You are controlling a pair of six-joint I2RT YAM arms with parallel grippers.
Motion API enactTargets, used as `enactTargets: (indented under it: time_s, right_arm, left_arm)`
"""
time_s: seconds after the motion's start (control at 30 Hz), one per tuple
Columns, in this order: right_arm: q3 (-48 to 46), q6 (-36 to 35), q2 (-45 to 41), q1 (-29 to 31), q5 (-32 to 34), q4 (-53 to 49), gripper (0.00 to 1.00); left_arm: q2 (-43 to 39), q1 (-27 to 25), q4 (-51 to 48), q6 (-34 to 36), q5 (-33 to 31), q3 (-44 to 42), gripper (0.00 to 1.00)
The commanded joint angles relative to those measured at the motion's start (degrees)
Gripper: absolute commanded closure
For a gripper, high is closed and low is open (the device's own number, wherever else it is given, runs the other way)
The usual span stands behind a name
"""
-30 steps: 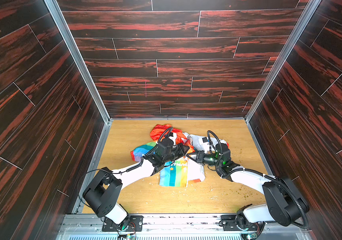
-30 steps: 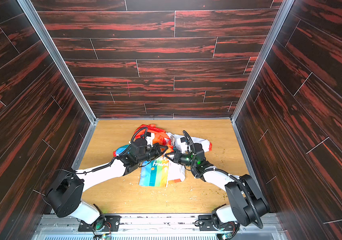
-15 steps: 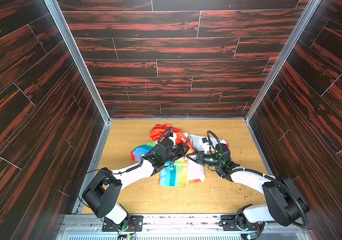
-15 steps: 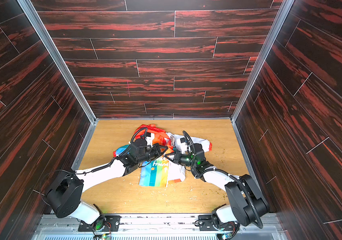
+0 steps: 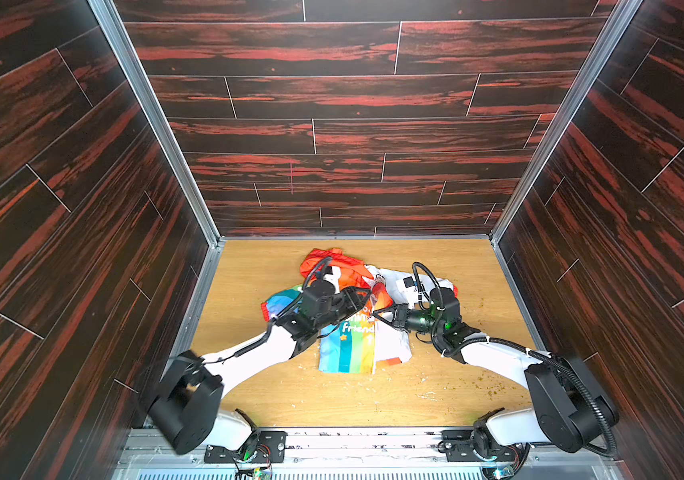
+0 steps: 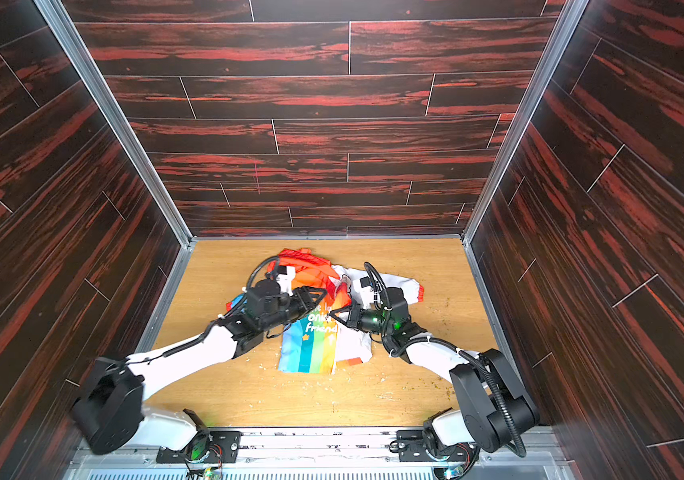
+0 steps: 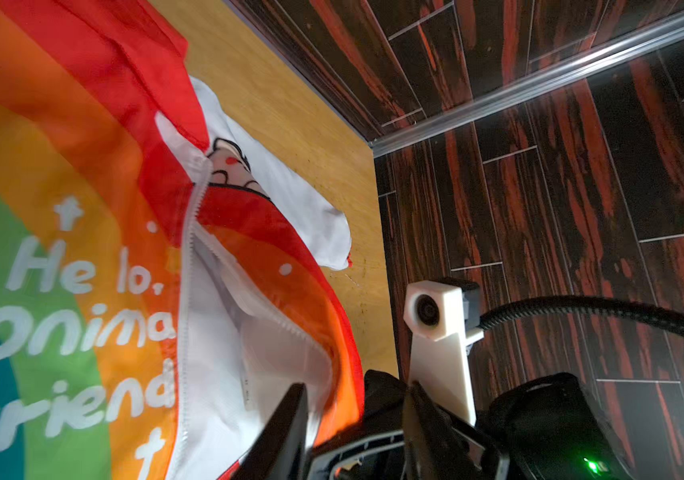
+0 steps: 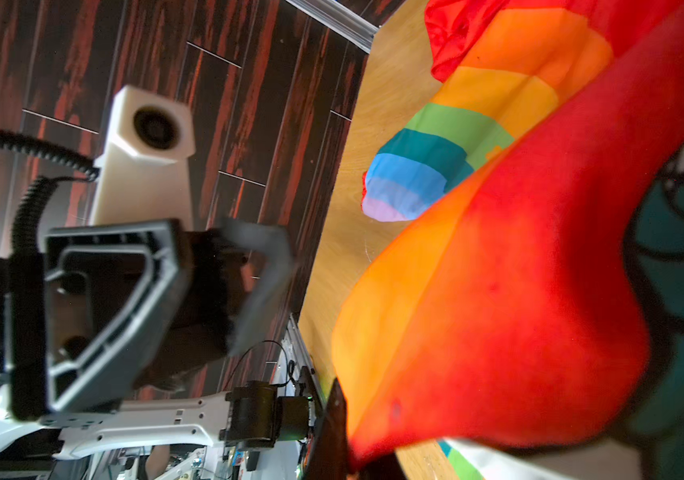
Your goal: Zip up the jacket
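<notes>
— Hunting for the zip pull on the jacket (image 5: 348, 347): can you find it?

— No. In the left wrist view the zip (image 7: 185, 291) shows two rows of teeth spreading apart with white lining between. Its lower end runs out of frame. Where the pull sits I cannot tell.

— What else is hidden?

— In both top views the arms cover the jacket's middle. The lettering (image 7: 70, 328) is cut by the frame edge and creased. The right wrist view is mostly blurred red and orange cloth close to the lens.

— Where does the jacket lie?

— Crumpled on the wooden floor (image 5: 456, 374) of the dark-walled booth (image 5: 332, 137), about midway. The hood (image 5: 332, 262) points toward the back wall. The rainbow sleeve (image 5: 280, 301) is on the left and the white sleeve (image 6: 406, 284) on the right, with the striped hem toward the arm bases. Crumbs (image 5: 494, 388) lie scattered on the floor nearby.

— The left gripper (image 5: 357, 297)?

— Jaws apart over the jacket's upper front. Its fingers (image 7: 286, 428) show a clear gap, with the orange edge between them, not clamped.

— The right gripper (image 5: 378, 316)?

— Closed, pinching the orange-red cloth beside the zip and holding a fold up off the floor. The two grippers' tips are near each other.
</notes>
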Motion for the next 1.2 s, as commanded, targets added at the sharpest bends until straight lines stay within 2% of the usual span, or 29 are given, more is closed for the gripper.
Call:
enactTargets:
  time_s: [0.0,0.17,0.33,0.4,0.5,0.63,0.87,0.97,1.17]
  right_arm:
    - [0.2,-3.9,-2.3,0.1,3.2,-6.0,1.0]
    - [0.8,-8.2,-3.4,-0.8,9.5,-15.6,1.0]
    - [-0.1,-10.5,-3.6,-2.1,14.0,-20.3,1.0]
    - [-0.6,-10.9,-3.7,-2.1,14.6,-20.6,1.0]
    - [-1.1,-11.3,-3.1,-2.1,17.0,-22.2,1.0]
    - [-3.6,-11.0,-2.8,-2.1,17.3,-21.9,1.0]
    - [-7.9,-9.1,-4.4,-2.1,16.4,-18.9,1.0]
    - [-8.5,-8.8,-4.3,-2.1,15.9,-18.2,1.0]
    - [-8.3,-8.2,-4.9,-2.1,15.7,-17.6,1.0]
  left_arm:
    - [-7.4,0.4,-8.4,0.2,-5.6,-2.6,0.57]
    - [-13.8,-1.3,-16.8,-5.3,-4.8,-9.1,0.57]
    - [-15.7,-11.9,-9.6,-16.9,-9.4,-20.1,0.56]
    - [-13.8,-15.6,-3.8,-20.4,-10.9,-22.8,0.55]
    - [-9.4,-19.8,0.5,-21.4,-12.2,-22.9,0.52]
    - [-1.7,-22.5,7.0,-22.8,-10.7,-22.1,0.48]
    - [11.0,-25.7,27.9,-30.1,-11.7,-26.0,0.47]
    - [10.9,-25.8,26.8,-29.5,-13.3,-25.8,0.47]
    - [9.3,-25.7,16.3,-26.0,-17.8,-23.8,0.47]
